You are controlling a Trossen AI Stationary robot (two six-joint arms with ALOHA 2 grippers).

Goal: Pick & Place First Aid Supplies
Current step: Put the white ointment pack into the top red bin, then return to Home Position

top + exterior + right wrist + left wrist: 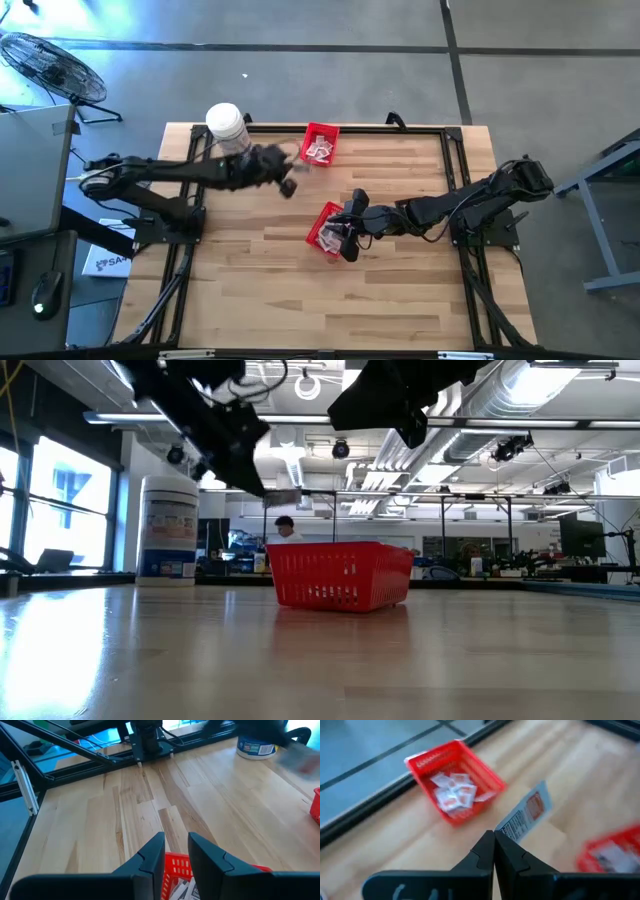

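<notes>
Nearest the table's front edge, at about the table's centre, the near red basket (329,229) sits with the right gripper (349,243) hanging over its right side; in the right wrist view its two fingers (150,857) stand apart with nothing between them, the basket's mesh edge (178,868) just below and a few white packets showing at its bottom. Farther back, at about eleven o'clock from that basket, the left gripper (287,186) is in the air between the two baskets, pinched tight on one first aid packet (526,812), a flat white slip with red and dark print held by its edge and jutting out beyond the fingertips. At about twelve o'clock, near the table's far edge, the far red basket (320,143) holds a loose heap of packets (454,794), and the big white jar (227,126) stands at ten o'clock, near the far left corner. The main risk, as I judge it, lies in that thin edge grip: the packet is light and floppy, so a quick swing could twist it out of the fingers and drop it on the bare wood (400,290) between the baskets. If released too high or off centre, it may flutter and catch on the mesh rim. The right arm, parked over the near basket, could also crowd the left if both head there.
</notes>
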